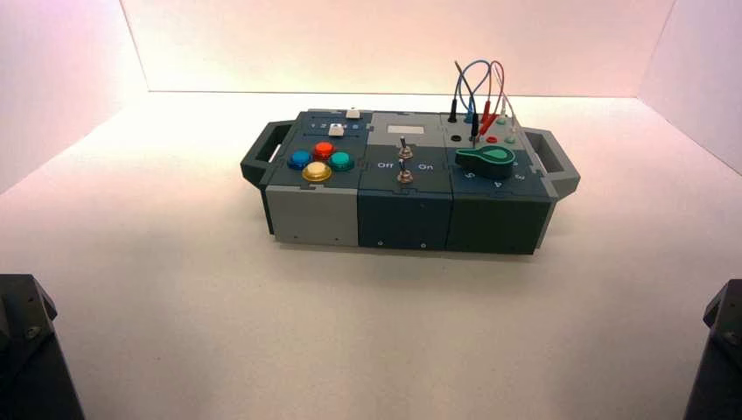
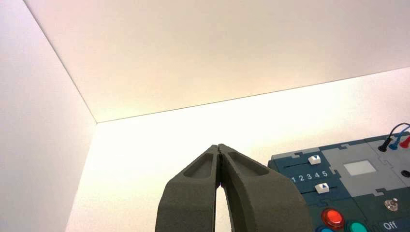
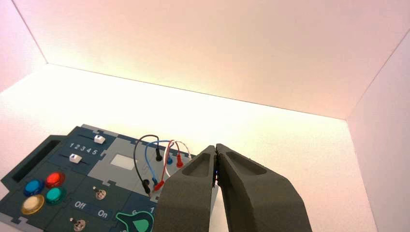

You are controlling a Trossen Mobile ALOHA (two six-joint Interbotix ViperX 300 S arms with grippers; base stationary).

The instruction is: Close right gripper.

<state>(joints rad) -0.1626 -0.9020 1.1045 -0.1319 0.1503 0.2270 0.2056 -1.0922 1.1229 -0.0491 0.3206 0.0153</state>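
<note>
My right gripper [image 3: 215,146] is shut with its tips touching and nothing between them. It hangs parked well in front of the box, off its right side; only the arm's base [image 1: 722,350] shows in the high view. My left gripper [image 2: 220,146] is shut and empty too, parked at the front left, with its base [image 1: 26,350] at the lower left corner. The box [image 1: 407,214] stands in the middle of the white table, apart from both arms.
The box bears four round buttons [image 1: 319,161] on its left part, two sliders [image 1: 343,122] behind them, two toggle switches [image 1: 404,163] between "Off" and "On", a green knob [image 1: 486,158] and looped wires [image 1: 477,92] on the right. White walls enclose the table.
</note>
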